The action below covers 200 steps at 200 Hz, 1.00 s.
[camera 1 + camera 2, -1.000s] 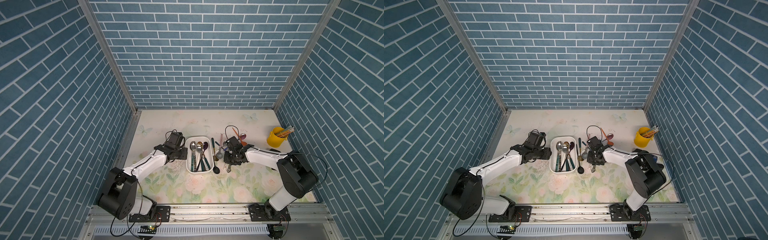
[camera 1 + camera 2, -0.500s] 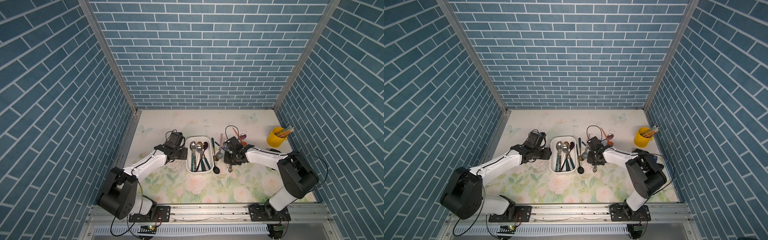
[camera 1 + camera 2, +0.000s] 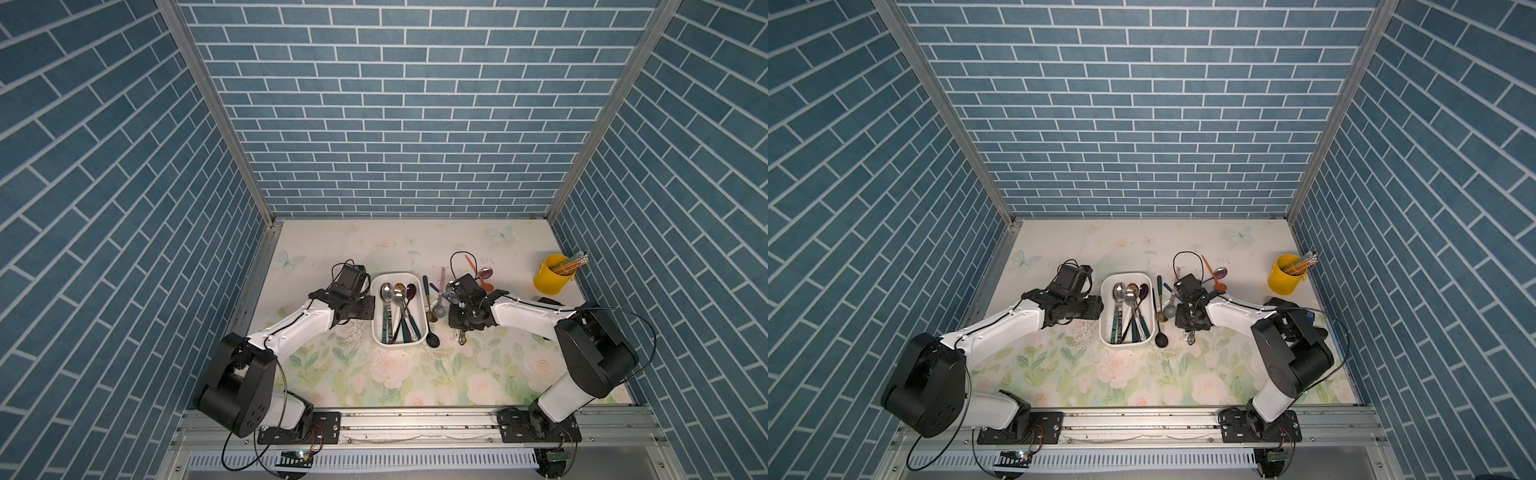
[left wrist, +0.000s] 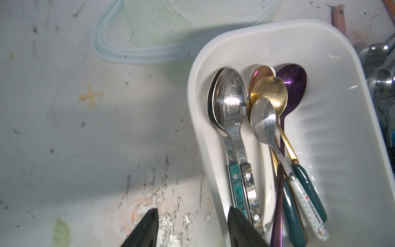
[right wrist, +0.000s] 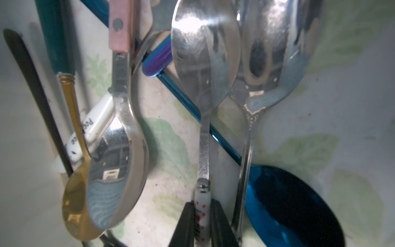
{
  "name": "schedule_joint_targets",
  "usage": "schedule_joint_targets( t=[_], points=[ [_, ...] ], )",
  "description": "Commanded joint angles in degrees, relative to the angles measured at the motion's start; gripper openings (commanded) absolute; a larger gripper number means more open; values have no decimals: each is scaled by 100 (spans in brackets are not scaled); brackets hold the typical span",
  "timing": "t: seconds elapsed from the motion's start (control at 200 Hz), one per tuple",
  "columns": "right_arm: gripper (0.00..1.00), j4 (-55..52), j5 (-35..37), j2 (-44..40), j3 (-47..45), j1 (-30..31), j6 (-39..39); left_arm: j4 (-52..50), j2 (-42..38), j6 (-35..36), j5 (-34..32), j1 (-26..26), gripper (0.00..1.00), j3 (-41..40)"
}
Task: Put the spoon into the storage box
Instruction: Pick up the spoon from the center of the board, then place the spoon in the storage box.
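The storage box (image 3: pixel 392 275) is a white low-walled tray between the arms, with several spoons lying in it (image 4: pixel 229 100). To its right, my right gripper (image 5: pixel 202 216) points down over a pile of loose spoons. It is shut on the white, red-dotted handle of a silver spoon (image 5: pixel 203 53) that lies on the table. In both top views the right gripper (image 3: pixel 460 326) (image 3: pixel 1191 326) hides that spoon. My left gripper (image 4: pixel 191 213) stands open and empty at the box's left wall (image 4: pixel 198 136). One of its fingers is over the table and the other over the wall.
More loose spoons lie right of the box: a pink-handled one (image 5: pixel 119 119), a gold one (image 5: pixel 74 216), a blue one (image 5: pixel 284 203) and a black one (image 3: pixel 432 340). An orange spoon (image 3: pixel 482 278) lies behind. A yellow cup (image 3: pixel 552 278) with pencils stands at the far right.
The right jaws have drawn in on the spoon's handle. Both arms stay where they were.
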Motion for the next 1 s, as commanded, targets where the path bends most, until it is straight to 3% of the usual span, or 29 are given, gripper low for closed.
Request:
schedule_joint_targets(
  t=[0.0, 0.59, 0.74, 0.995],
  points=[
    [8, -464, 105, 138, -201, -2, -197, -3, 50, 61, -15, -10, 58, 24],
    [3, -932, -41, -1466, 198, 1, -756, 313, 412, -187, 1066, 681, 58, 230],
    [3, -842, -256, -1140, 757, 240, -817, 453, 404, -362, 1316, 846, 58, 58],
    [3, -813, -480, 181, 2175, 987, -890, 618, 177, -547, 1559, 1054, 58, -282]
  ],
)
